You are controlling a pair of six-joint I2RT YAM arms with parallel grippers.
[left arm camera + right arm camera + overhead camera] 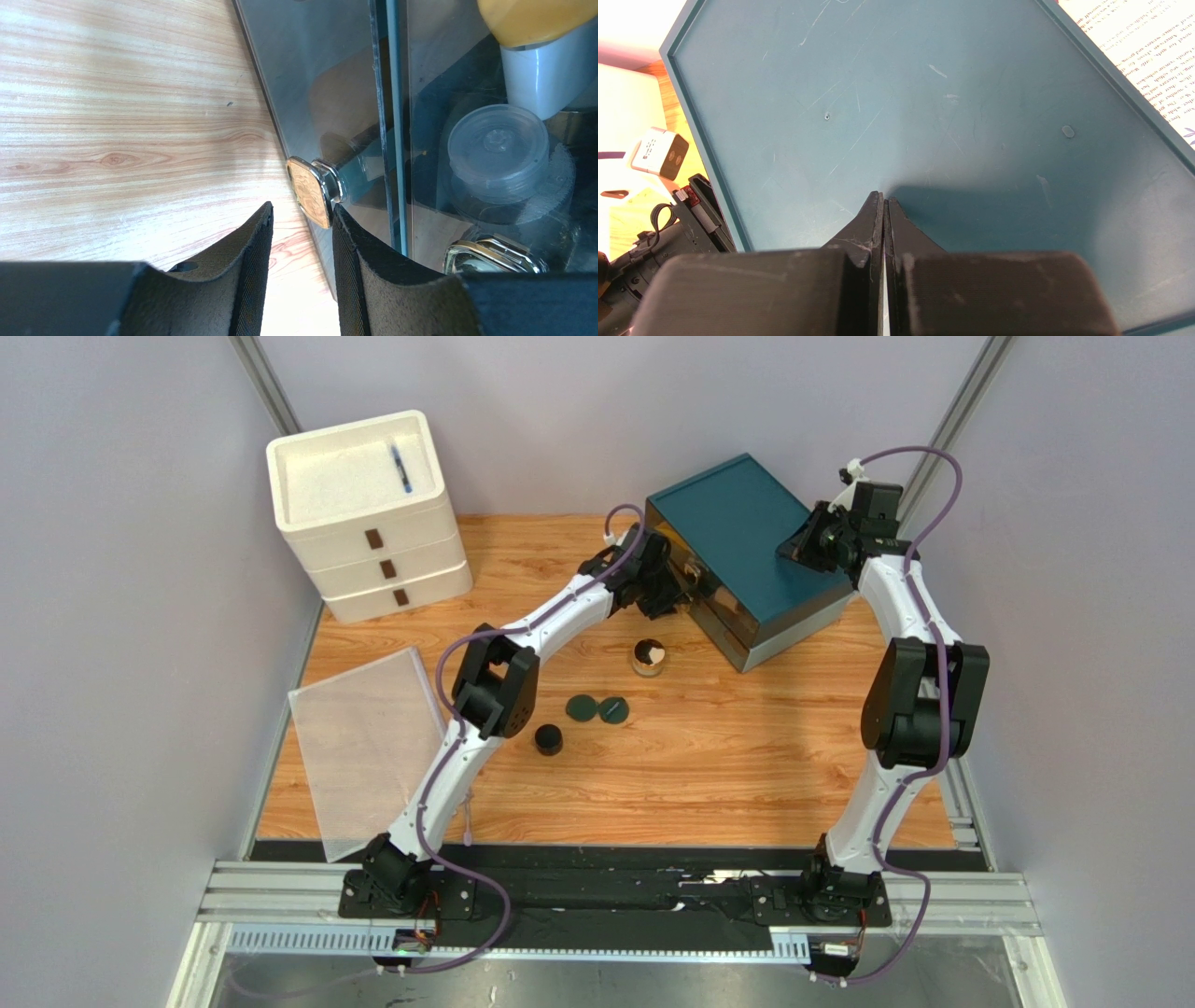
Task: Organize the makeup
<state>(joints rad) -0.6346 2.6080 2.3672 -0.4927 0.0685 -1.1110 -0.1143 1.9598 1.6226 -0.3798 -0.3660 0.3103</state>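
Observation:
On the table lie two dark green round compacts (582, 707) (613, 709), a black jar (549, 741) and a round jar (648, 658). A teal organizer box (744, 532) with clear drawer fronts stands at the back. My left gripper (673, 588) (302, 210) is open at its front, fingertips (261, 224) on either side of a gold drawer knob (309, 192). Behind the clear front I see an orange tube (537, 21) and a clear bottle cap (498, 150). My right gripper (802, 546) (885, 199) is shut and empty, tips on the teal lid (934, 105).
A white three-drawer unit (368, 546) stands at the back left with a blue pen (400, 469) on top. A clear flat lid (368, 742) lies at the left edge. A second gold knob (491, 255) shows lower on the box front.

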